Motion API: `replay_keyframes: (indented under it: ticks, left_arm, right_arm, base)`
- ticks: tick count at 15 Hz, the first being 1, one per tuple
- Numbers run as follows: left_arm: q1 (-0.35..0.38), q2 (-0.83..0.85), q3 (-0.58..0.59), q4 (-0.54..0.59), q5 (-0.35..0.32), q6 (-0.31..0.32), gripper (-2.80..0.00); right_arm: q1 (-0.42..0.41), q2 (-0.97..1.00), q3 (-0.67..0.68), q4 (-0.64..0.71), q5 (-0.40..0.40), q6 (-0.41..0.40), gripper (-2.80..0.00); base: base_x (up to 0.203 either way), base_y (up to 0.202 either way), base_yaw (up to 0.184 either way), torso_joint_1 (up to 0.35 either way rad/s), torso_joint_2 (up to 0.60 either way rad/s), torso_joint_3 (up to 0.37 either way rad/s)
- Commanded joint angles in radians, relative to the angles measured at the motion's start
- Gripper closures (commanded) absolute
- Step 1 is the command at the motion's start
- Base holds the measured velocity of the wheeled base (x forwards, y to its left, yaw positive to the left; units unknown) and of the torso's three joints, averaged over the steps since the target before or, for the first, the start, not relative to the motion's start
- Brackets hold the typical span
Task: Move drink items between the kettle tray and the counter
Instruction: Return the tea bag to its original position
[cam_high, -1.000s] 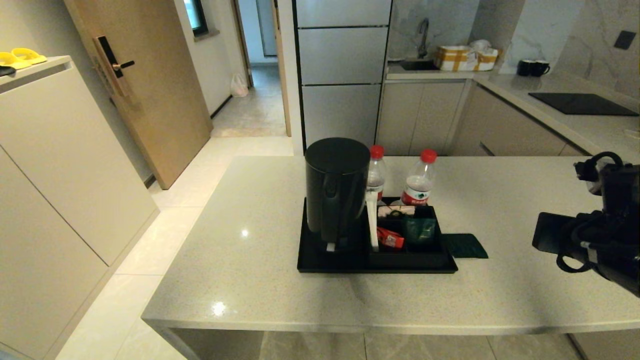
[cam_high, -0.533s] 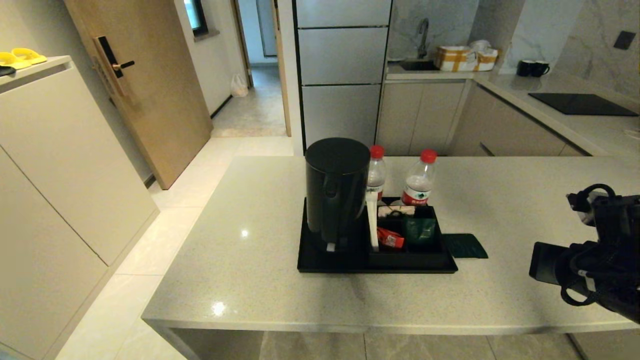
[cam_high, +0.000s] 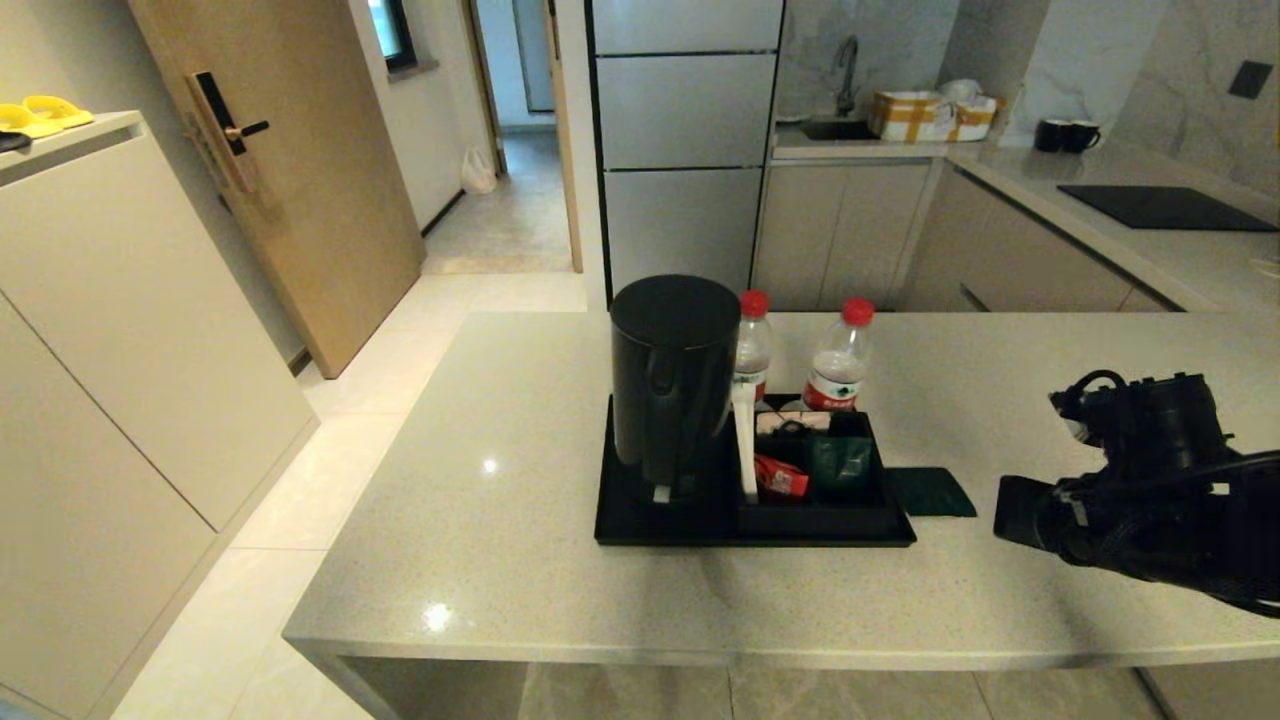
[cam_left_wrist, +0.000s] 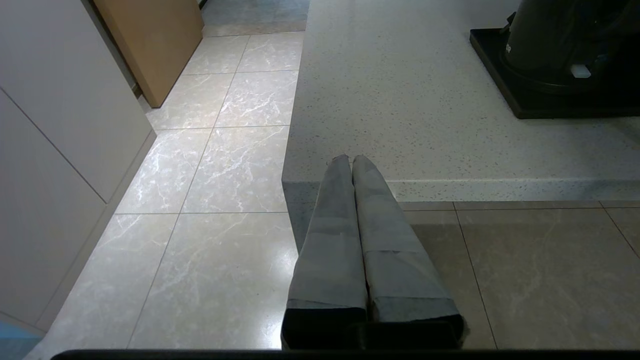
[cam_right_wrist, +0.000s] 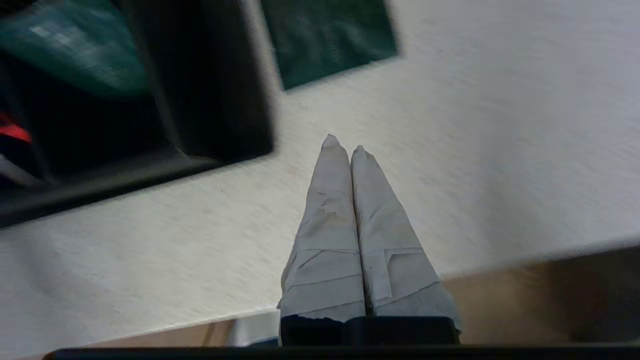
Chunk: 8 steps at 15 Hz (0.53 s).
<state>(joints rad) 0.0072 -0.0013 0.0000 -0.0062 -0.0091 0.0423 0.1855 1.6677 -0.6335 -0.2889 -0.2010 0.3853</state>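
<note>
The black kettle (cam_high: 673, 385) stands on the black kettle tray (cam_high: 640, 525) in the middle of the beige counter (cam_high: 480, 520). Two red-capped water bottles (cam_high: 752, 345) (cam_high: 838, 360) stand at the tray's far edge. The sachet box (cam_high: 820, 470) holds a green and a red sachet. A dark green packet (cam_high: 930, 492) lies flat on the counter just right of the tray, seen too as the packet (cam_right_wrist: 327, 40). My right gripper (cam_right_wrist: 342, 145) is shut and empty over the counter near the tray corner (cam_right_wrist: 220, 125). My left gripper (cam_left_wrist: 348, 159) is shut by the counter's near left corner.
The right arm (cam_high: 1150, 500) hangs over the counter's right part. Behind are a worktop with a black cooktop (cam_high: 1165, 208), a sink and two dark mugs (cam_high: 1065, 135). A wooden door (cam_high: 280, 170) and pale cabinets (cam_high: 120, 330) stand to the left over tiled floor (cam_left_wrist: 200, 165).
My right arm has dropped and swung left towards the green packet and the tray. The kettle, bottles and packet have stayed put.
</note>
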Motion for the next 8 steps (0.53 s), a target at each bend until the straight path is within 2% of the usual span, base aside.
replay_keyframes:
  ticks: [1, 3, 4, 8]
  left_arm:
    - [0.0, 0.001, 0.0, 0.0, 0.0, 0.001, 0.0]
    - [0.0, 0.001, 0.0, 0.0, 0.0, 0.001, 0.0]
    - [0.0, 0.001, 0.0, -0.001, 0.0, 0.001, 0.0]
    - [0.0, 0.001, 0.0, 0.0, 0.0, 0.001, 0.0]
  right_arm:
    - [-0.034, 0.069, -0.049, 0.0, 0.039, 0.004, 0.0]
    - [-0.065, 0.089, -0.07, 0.001, 0.075, 0.04, 0.0]
    - [-0.093, 0.104, -0.072, 0.001, 0.118, 0.051, 0.0]
    - [-0.182, 0.202, -0.092, -0.033, 0.185, 0.059, 0.0]
  base:
    - [0.0, 0.0, 0.0, 0.0, 0.0, 0.0]
    - [0.0, 0.0, 0.0, 0.0, 0.0, 0.0]
    - [0.0, 0.0, 0.0, 0.0, 0.0, 0.0]
    - [0.0, 0.0, 0.0, 0.0, 0.0, 0.0]
